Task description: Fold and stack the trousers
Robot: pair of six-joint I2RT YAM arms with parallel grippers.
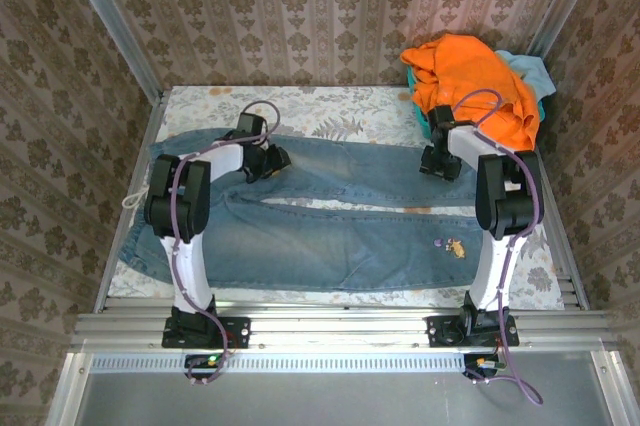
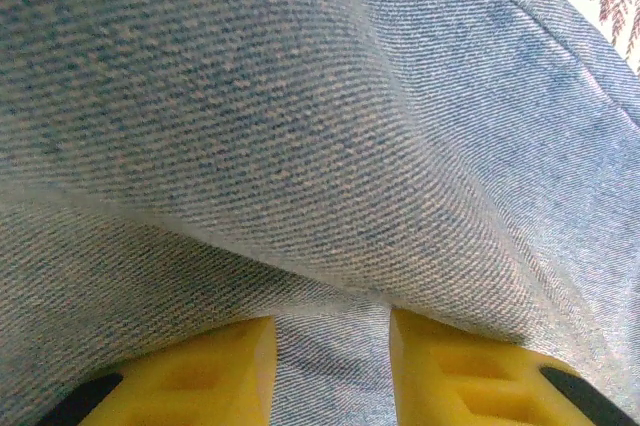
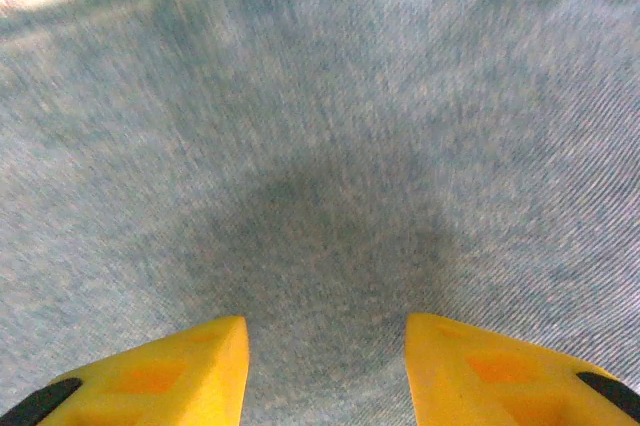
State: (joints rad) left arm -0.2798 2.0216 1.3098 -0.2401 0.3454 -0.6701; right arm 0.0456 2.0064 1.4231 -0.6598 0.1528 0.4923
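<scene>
The trousers [image 1: 340, 241] are faded light-blue jeans lying flat across the table, waist at the left and both legs running right. A small yellowish tag [image 1: 455, 246] sits on the near leg. My left gripper [image 1: 272, 162] is down on the far leg close to the hip. In the left wrist view its yellow fingers [image 2: 200, 376] stand apart, with a raised ridge of denim [image 2: 330, 146] draped over and between the tips. My right gripper [image 1: 438, 164] hovers over the far leg's right end. Its fingers [image 3: 170, 376] are apart just above flat denim [image 3: 330, 146], holding nothing.
A bright orange garment [image 1: 480, 81] is heaped at the back right corner with a pale turquoise cloth [image 1: 528, 71] behind it. The floral table cover [image 1: 330, 106] shows beyond the jeans. A white drawstring [image 1: 132, 201] hangs off the waist at the left edge. Patterned walls enclose the table.
</scene>
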